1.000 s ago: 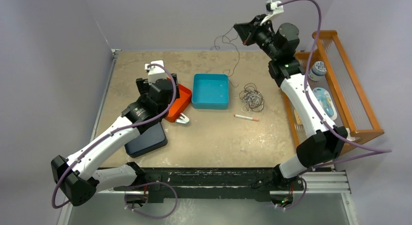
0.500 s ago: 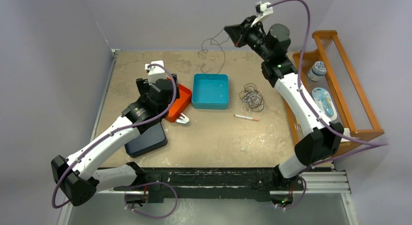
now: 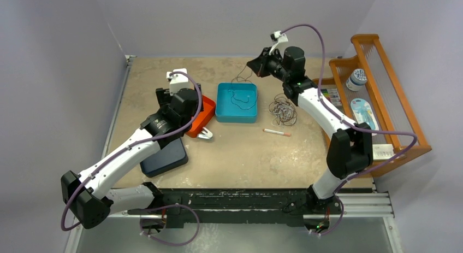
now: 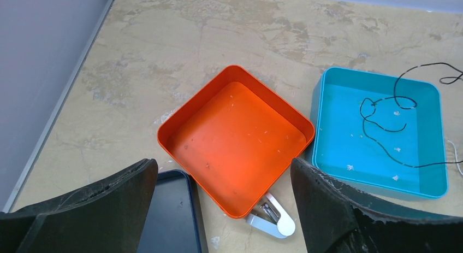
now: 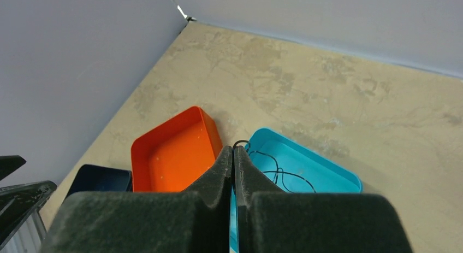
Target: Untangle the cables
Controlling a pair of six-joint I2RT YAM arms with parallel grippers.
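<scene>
A loopy bundle of thin cables point(image 3: 283, 110) lies on the table right of the blue tray point(image 3: 220, 113). One thin black cable point(image 3: 240, 97) lies partly in that tray and runs up to my right gripper point(image 3: 254, 66), which is shut on it above the tray's far edge. In the right wrist view the right gripper point(image 5: 233, 150) pinches the black cable point(image 5: 278, 172) at its tips. In the left wrist view the black cable point(image 4: 382, 127) curls in the blue tray point(image 4: 327, 154). My left gripper point(image 4: 221, 179) is open and empty above the orange tray point(image 4: 235, 133).
A dark blue tray point(image 3: 164, 157) sits under the left arm. A small white clip point(image 3: 205, 134) lies by the orange tray point(image 3: 203, 112). A white-and-orange pen point(image 3: 277, 133) lies near the bundle. A wooden rack point(image 3: 393, 89) with small items stands at the right.
My right gripper has come down and leftward from high near the back wall to well above the blue tray, lowering the black cable into it. The left arm has barely shifted.
</scene>
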